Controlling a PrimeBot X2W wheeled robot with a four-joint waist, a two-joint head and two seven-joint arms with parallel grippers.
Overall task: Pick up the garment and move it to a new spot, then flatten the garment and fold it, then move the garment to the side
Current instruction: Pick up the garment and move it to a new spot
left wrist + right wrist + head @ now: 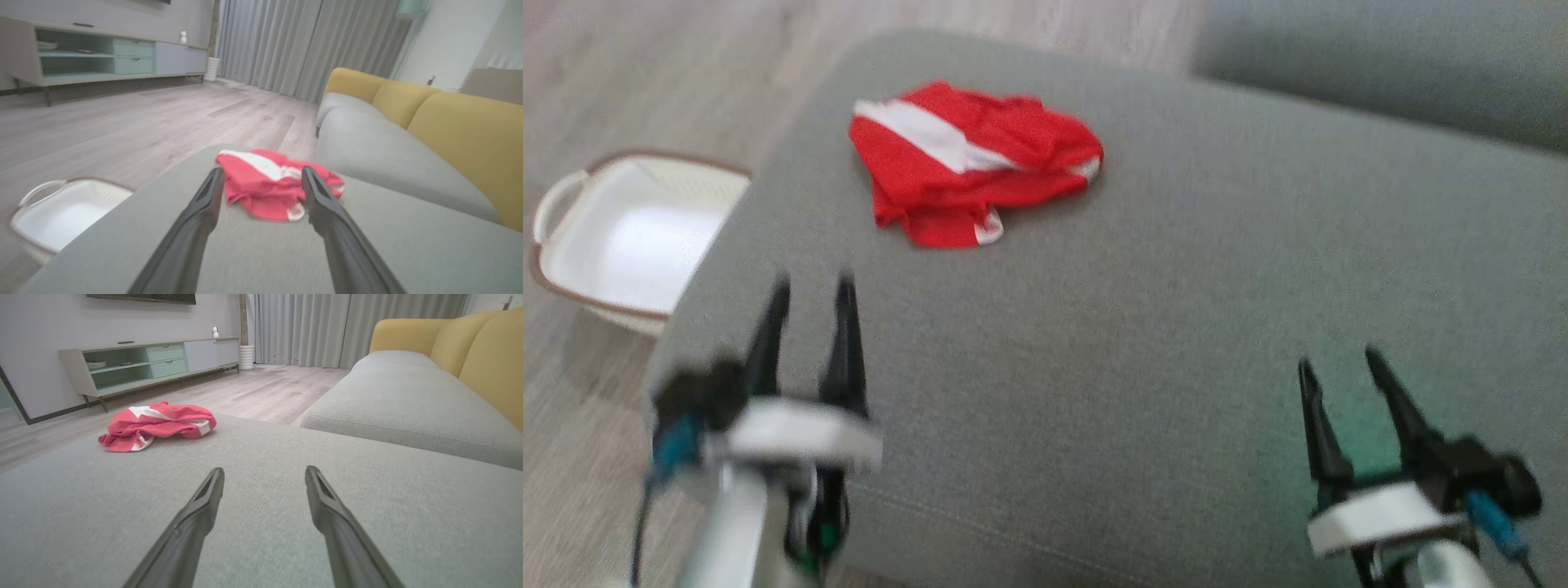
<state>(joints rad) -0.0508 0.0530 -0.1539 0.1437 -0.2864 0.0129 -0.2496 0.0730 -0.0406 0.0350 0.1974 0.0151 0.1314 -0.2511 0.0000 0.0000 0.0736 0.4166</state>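
Both gape empty: garment (968, 163) lies ahead of left end effector (814, 284), well apart from right end effector (1338, 359).

No readable text, labels, brands, numbers or signs in any view.

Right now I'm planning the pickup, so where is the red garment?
Head view: the red garment lies crumpled on the grey cushion, upper left of centre, ahead of the left tool, near the white basket on the floor.
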